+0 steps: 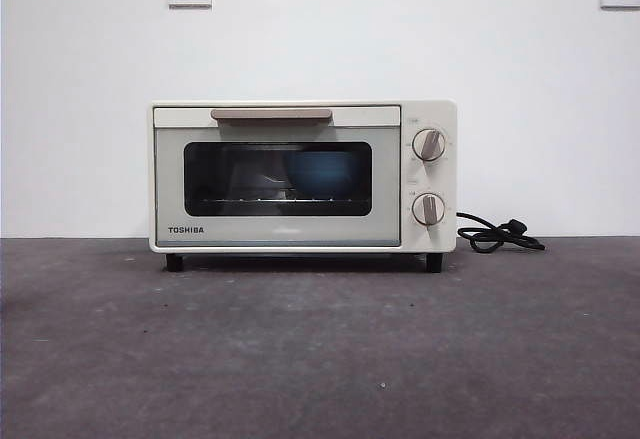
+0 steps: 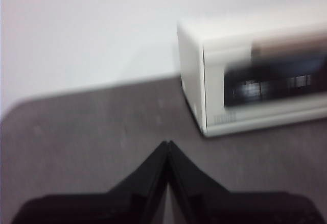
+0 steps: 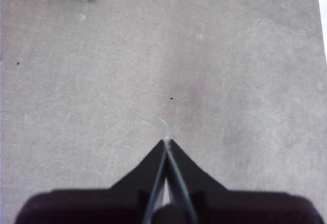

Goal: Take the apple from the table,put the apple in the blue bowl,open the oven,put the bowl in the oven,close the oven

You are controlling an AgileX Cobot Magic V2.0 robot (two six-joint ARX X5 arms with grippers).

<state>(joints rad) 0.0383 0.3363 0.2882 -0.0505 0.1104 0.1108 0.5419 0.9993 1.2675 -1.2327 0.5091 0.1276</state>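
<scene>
Inside closed oven [image 1: 302, 174], blue bowl [image 1: 322, 174], well apart from both jaws, pressed together, empty.

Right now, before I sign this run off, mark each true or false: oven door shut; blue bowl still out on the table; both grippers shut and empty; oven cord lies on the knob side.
1. The oven door is shut. True.
2. The blue bowl stands on the table. False: it shows inside the oven, behind the glass.
3. The left gripper and right gripper are shut and empty. True.
4. The cord lies on the knob side. True.
</scene>
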